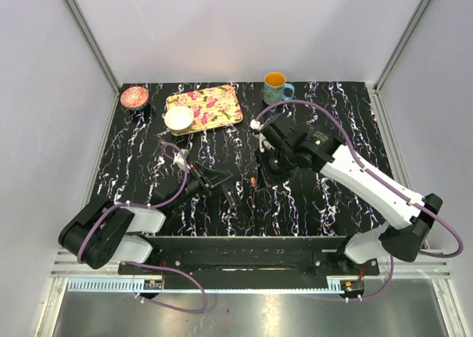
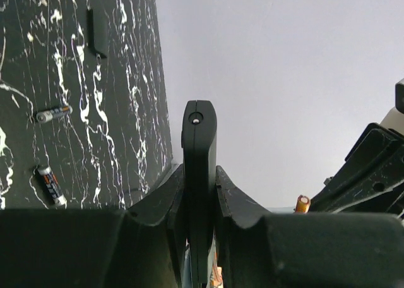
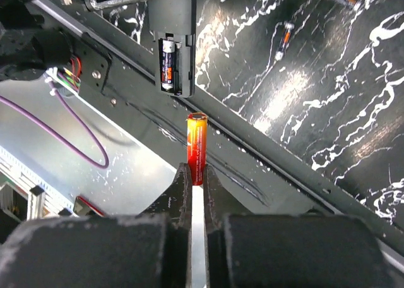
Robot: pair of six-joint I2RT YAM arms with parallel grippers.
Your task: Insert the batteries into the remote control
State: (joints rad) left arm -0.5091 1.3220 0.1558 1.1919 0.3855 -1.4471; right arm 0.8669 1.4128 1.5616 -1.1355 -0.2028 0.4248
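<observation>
Two grippers, both clamped on sth. R gripper (image 3: pixel 196 174): fingers pressed onto the lower end of the orange-red battery (image 3: pixel 196 143), which stands upright in the wrist view w/ most of its length past the tips. Just beyond its top end is the remote control (image 3: pixel 173 42), not touching; its battery bay is open & faces the battery. One loaded battery (image 3: pixel 168 64), dark w/ an orange band, sits in the bay's left slot. L gripper (image 2: pixel 199 180) pinches the remote edge-on btwn its fingers.

On the table (image 1: pixel 332 123), by the L wrist view, a silver-blue battery (image 2: pixel 52 114) and a dark battery (image 2: pixel 50 185) lie apart. A flat black piece (image 2: pixel 96 30) lies farther off.

Back of table: floral tray (image 1: pixel 218 104), white bowl (image 1: pixel 179 117) at its left end, pink bowl (image 1: pixel 134 97) in the left corner, mug (image 1: pixel 276 88) to the tray's right.
</observation>
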